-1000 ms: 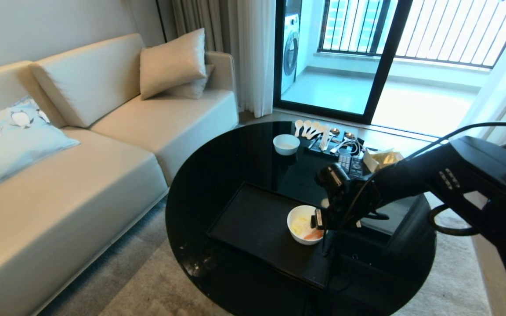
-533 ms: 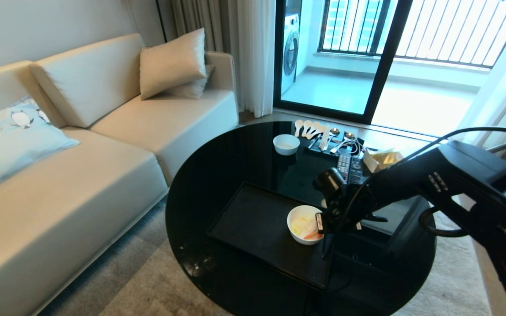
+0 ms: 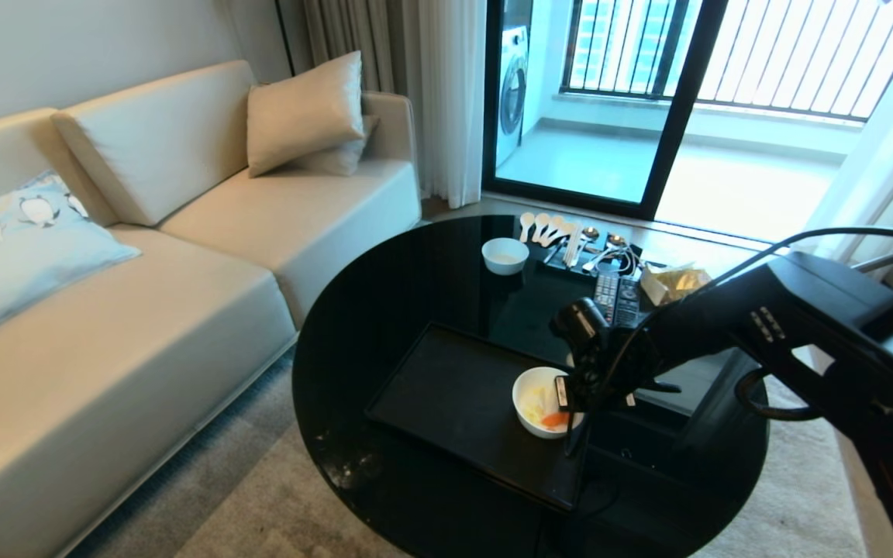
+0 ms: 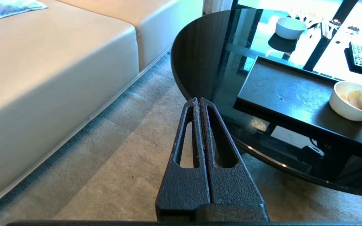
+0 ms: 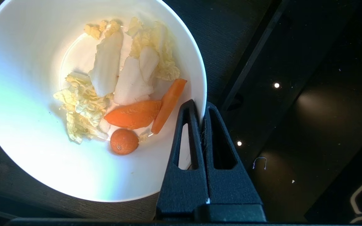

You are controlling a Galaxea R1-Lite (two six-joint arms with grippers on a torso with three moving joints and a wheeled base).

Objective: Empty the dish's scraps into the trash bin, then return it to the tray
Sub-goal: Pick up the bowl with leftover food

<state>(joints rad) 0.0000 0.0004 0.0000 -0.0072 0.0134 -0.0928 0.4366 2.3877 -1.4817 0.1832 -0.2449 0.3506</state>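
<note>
Head view gives us, at far left, a beige sofa point(image 3: 144, 256) with a pale blue cushion point(image 3: 20, 240) and a cream pillow point(image 3: 303, 108). Right of it stands our round black desk point(image 3: 384, 294). On the desk lies the tray point(image 3: 446, 395), and the dish point(image 3: 533, 403) sits at the tray's right end, upright, with the scraps point(image 3: 543, 404) inside. Our right claw point(image 3: 565, 394) is at the dish's right rim. Toward the desk's far edge we see a smaller bowl point(image 3: 505, 255), then spoons point(image 3: 551, 229) and two remotes point(image 3: 617, 293) further right. We find no trash bin in any view.

Left wrist view shows our left claw point(image 4: 200, 103) pressed together and holding nothing, hanging over the carpet point(image 4: 121, 150) off the desk's point(image 4: 200, 53) near left edge, well apart from the tray point(image 4: 281, 91) and the dish point(image 4: 346, 105).

Right wrist view shows our right claw point(image 5: 201, 108) pinching the dish's point(image 5: 27, 141) wall, one finger point(image 5: 187, 135) inside the rim and the other outside. The scraps point(image 5: 127, 91) lie in its bottom: pale cabbage leaves and three orange carrot pieces. The tray point(image 5: 231, 37) is under the dish.
</note>
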